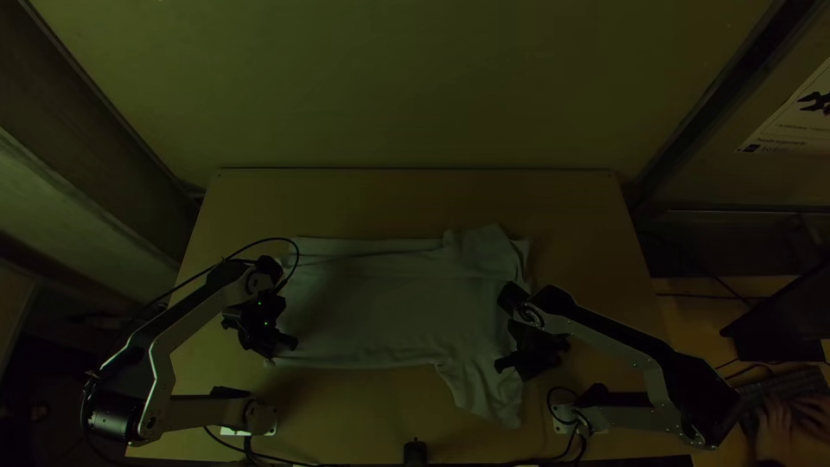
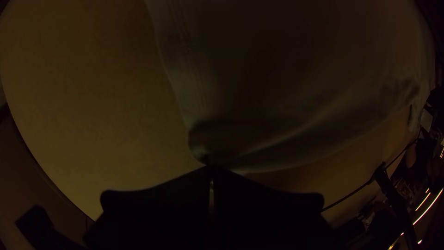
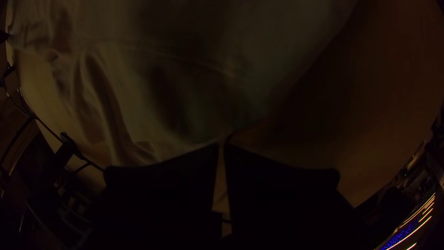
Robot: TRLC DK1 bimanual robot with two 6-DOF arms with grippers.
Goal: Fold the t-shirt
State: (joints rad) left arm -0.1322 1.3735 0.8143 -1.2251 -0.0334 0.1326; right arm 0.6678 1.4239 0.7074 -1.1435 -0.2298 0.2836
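Left jaws (image 2: 212,166) shut on the t-shirt (image 1: 389,303) at eight o'clock, right jaws (image 3: 222,144), nearly closed, nipping it at four, likely so I can raise its near side evenly.

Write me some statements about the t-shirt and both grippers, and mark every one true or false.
1. The t-shirt lies folded into a small square. False: its body is mostly spread out over the table.
2. The left gripper has its fingers shut on a corner of the t-shirt. True.
3. The sleeve toward the table's near edge lies perfectly smooth. False: it is wrinkled.
4. In the top view, the right gripper is at the t-shirt's right-hand end. True.
5. The two grippers are side by side at the same end of the t-shirt. False: they are at opposite ends.
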